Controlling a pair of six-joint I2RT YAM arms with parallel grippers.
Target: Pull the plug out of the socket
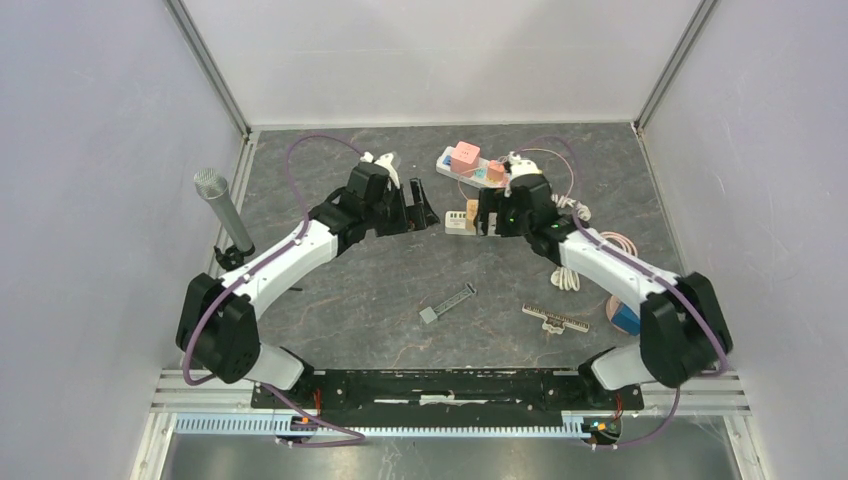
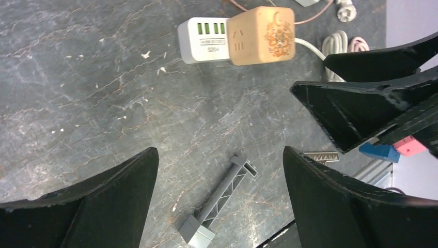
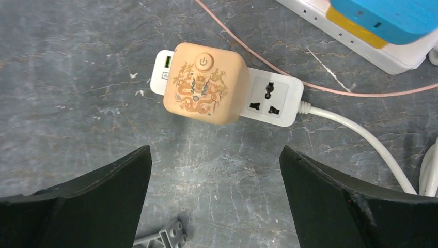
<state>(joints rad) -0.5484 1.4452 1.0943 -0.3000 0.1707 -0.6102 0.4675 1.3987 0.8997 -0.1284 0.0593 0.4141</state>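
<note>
A small white socket strip (image 3: pixel 274 101) lies on the dark table with an orange cube plug (image 3: pixel 204 90), printed with a dragon pattern, seated in it. In the top view the plug (image 1: pixel 471 211) and strip (image 1: pixel 458 223) lie between the two grippers. My left gripper (image 1: pixel 420 212) is open and empty just left of them. In the left wrist view the gripper (image 2: pixel 220 152) hangs over bare table, the plug (image 2: pixel 262 35) ahead of it. My right gripper (image 1: pixel 484 214) is open and empty just right of the plug, which sits ahead of its fingers in the right wrist view (image 3: pixel 215 152).
A larger white power strip (image 1: pixel 455 171) with a pink plug (image 1: pixel 465 156) lies at the back. A grey plastic beam (image 1: pixel 447 303), a toothed strip (image 1: pixel 556 319), a blue block (image 1: pixel 625 318) and coiled white cable (image 1: pixel 568 277) lie nearer. A microphone (image 1: pixel 222 205) stands at the left.
</note>
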